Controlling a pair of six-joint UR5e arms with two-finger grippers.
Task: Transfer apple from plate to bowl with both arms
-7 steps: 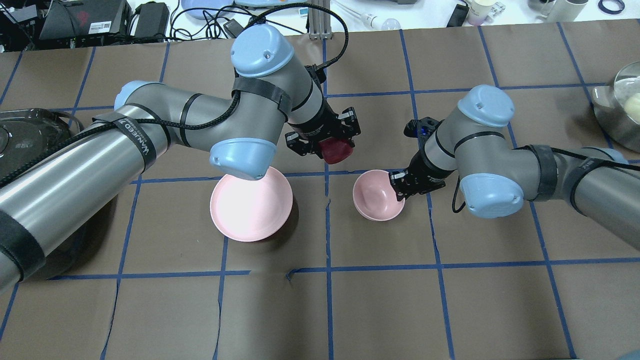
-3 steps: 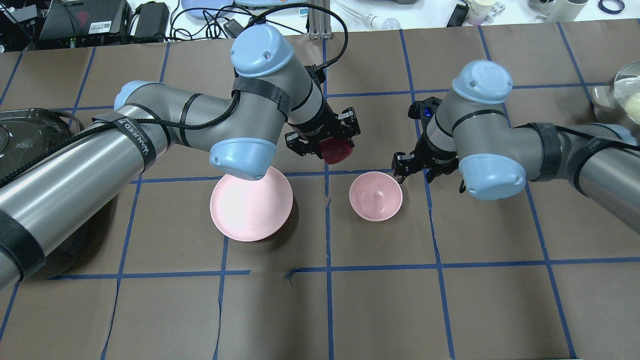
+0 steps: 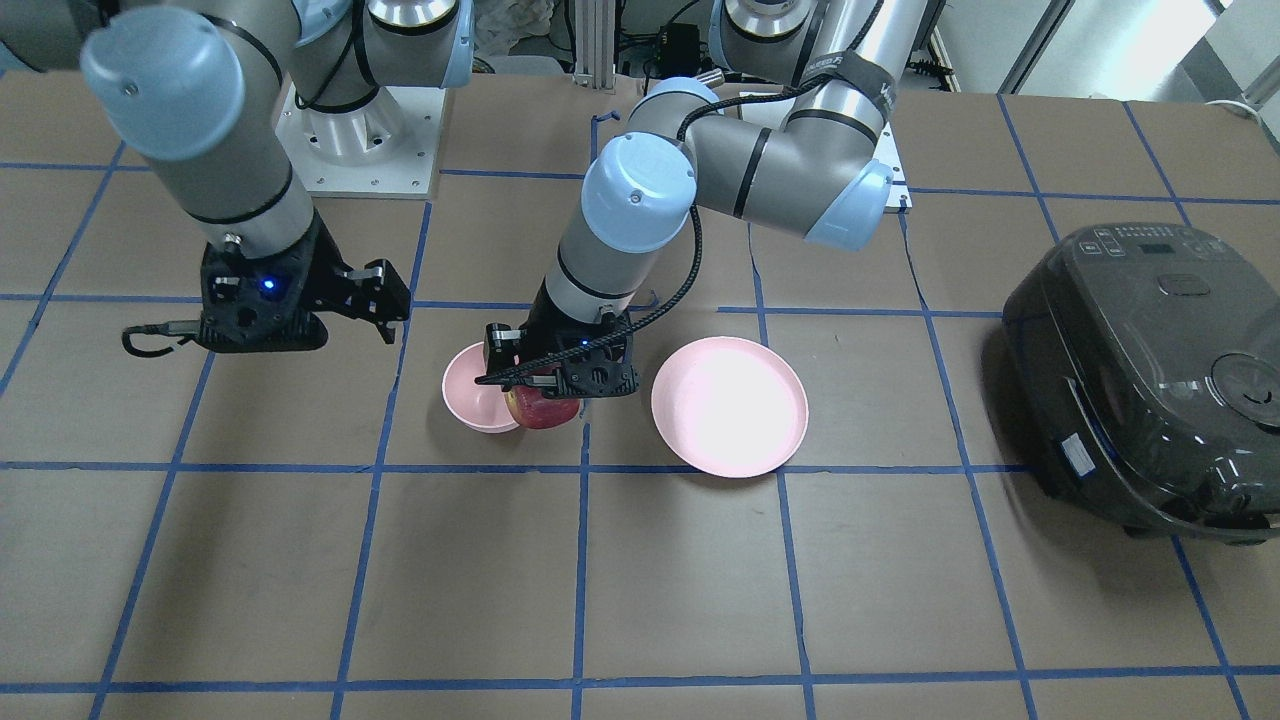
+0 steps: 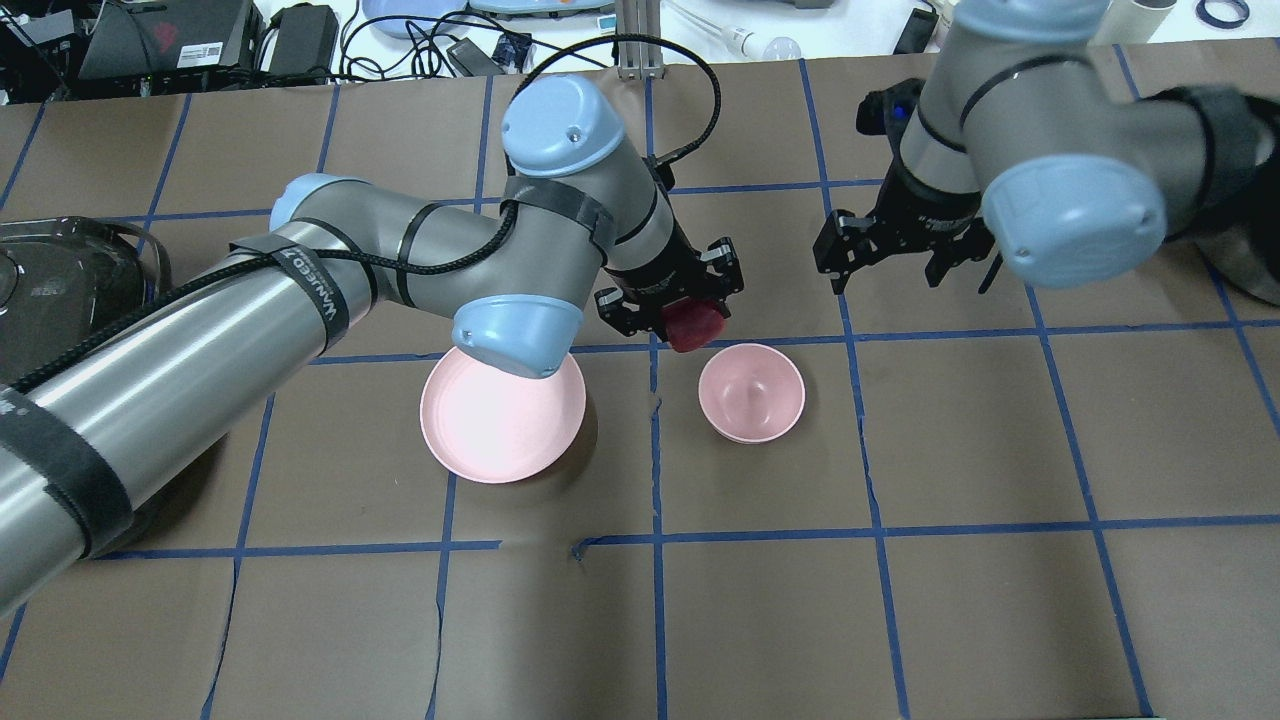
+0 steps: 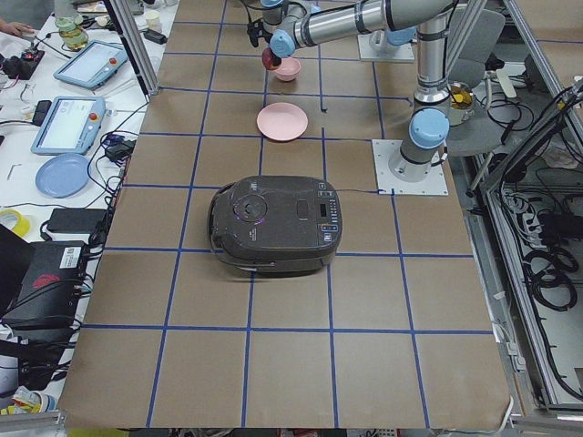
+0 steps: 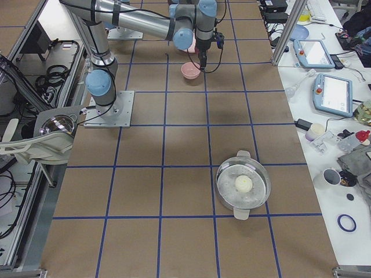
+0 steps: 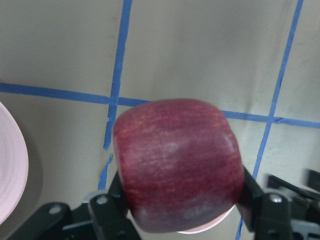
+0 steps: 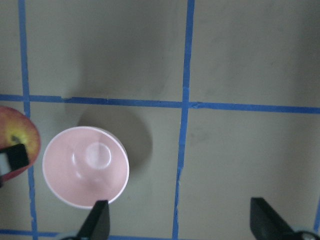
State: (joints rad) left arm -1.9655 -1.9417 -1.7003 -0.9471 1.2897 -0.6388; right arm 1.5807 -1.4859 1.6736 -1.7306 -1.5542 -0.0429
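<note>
My left gripper (image 4: 682, 312) is shut on the dark red apple (image 4: 694, 324) and holds it above the table, just beside the far left rim of the small pink bowl (image 4: 751, 393). The left wrist view shows the apple (image 7: 177, 165) between both fingers. The bowl stands upright and empty (image 8: 85, 167). The flat pink plate (image 4: 503, 415) lies empty to the bowl's left, partly under my left arm. My right gripper (image 4: 905, 255) is open and empty, raised above the table to the far right of the bowl. In the front view the apple (image 3: 540, 408) overlaps the bowl's (image 3: 478, 400) rim.
A black rice cooker (image 3: 1150, 370) sits at the table's left end. A metal pot (image 6: 242, 185) with a pale ball inside stands at the right end. Blue tape lines grid the brown table. Cables and devices lie beyond the far edge.
My right gripper let go of the bowl's rim, rose and drew back to the far right. The tilted bowl settled flat. My left gripper moved the apple closer to the bowl.
</note>
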